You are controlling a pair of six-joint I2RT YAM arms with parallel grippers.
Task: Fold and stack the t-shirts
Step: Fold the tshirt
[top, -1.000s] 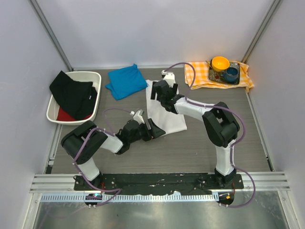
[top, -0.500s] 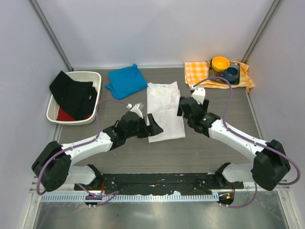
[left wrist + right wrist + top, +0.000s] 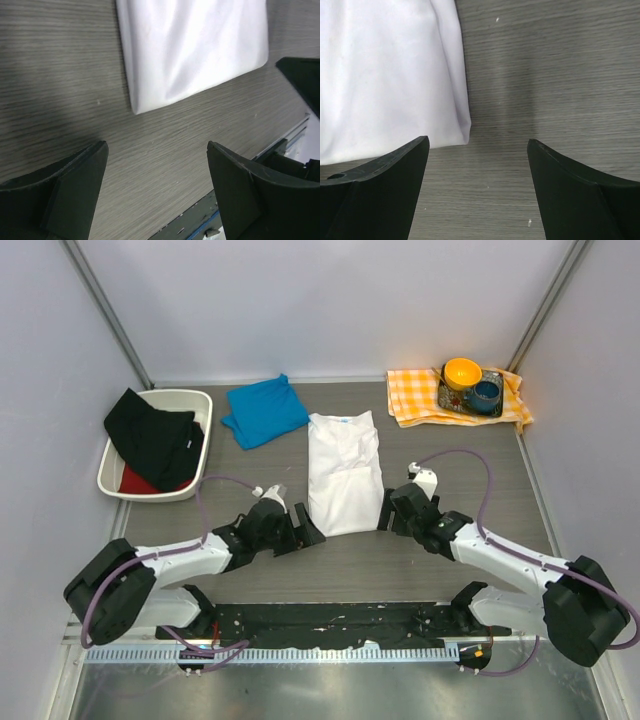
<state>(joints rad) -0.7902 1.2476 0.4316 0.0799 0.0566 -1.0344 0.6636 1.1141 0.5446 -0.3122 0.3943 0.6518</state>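
Containers first. At the far left, the white tub holds a crumpled black garment, and a patch of red cloth shows beneath it at the near end. At the far right, a patterned tray sits on the orange-and-white checked cloth. It carries 2 vessels just beside each other, an orange bowl and a blue cup.

Now the shirts. The white t-shirt lies mid-table on the dark wood-grain table, folded into 1 long narrow strip with its collar end away from the arms. The blue t-shirt lies folded flat between the tub and the white one's far end. The 2 are side by side, not stacked.

Both arms are down low at the strip's near end. The left gripper is at the near-left corner and the right gripper is at the near-right corner.

The wrist cameras show what the top view can't. On the left, the fingers are spread wide with only bare wood grain between them, and the shirt's rounded near edge lies beyond the tips. This view also catches the metal rail at the table's near edge. On the right, the fingers are again spread wide and pinching nothing. The shirt's near-right corner sits just past 1 fingertip, and whether they touch I can't tell. Neither wrist view shows the tub, the tray or the blue shirt; only the top camera does.
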